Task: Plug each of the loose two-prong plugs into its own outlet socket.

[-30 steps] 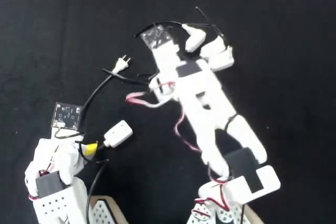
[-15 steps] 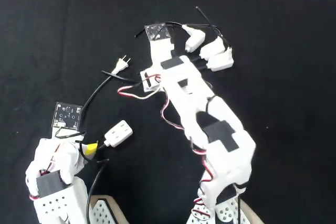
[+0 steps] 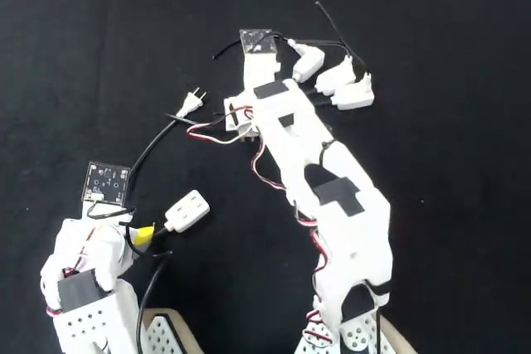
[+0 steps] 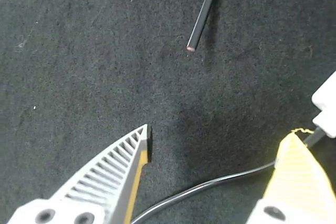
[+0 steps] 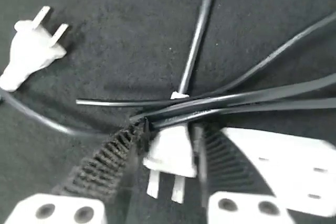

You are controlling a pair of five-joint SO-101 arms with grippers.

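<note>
The right gripper (image 5: 170, 129) stood part open around a plug (image 5: 170, 156), its dark ribbed fingers (image 5: 105, 166) drawn in to the width of the plug's body. That plug was small, white and flat-sided. Its two pale flat prongs pointed back toward the wrist, and its black cord ran out of the far end into a bundle of cords (image 5: 252, 100) on the black cloth (image 3: 448, 205). A white block (image 5: 283, 166) lay just beside one finger. Seen from above, the right arm (image 3: 332, 196) stretched from five o'clock on the table up toward twelve. A loose plug (image 3: 192, 103) lay at about ten o'clock from the table's middle. It was white too, with bare prongs aimed toward one o'clock and a black cord trailing off toward seven. At one o'clock sat a row of three white pieces (image 3: 336, 79) with black cords, and I could not tell plugs from sockets there. A white oblong socket (image 3: 187, 210) lay at eight o'clock, with the left gripper (image 3: 141, 235) just off its own eight o'clock side. The left gripper gaped wide and held nothing, with a thin cord (image 4: 210, 187) lying on the cloth across the gap. Its yellow finger (image 4: 294, 161) was close to the socket's cord end. A cut cord end (image 4: 191, 48) lay well apart from both fingers.
</note>
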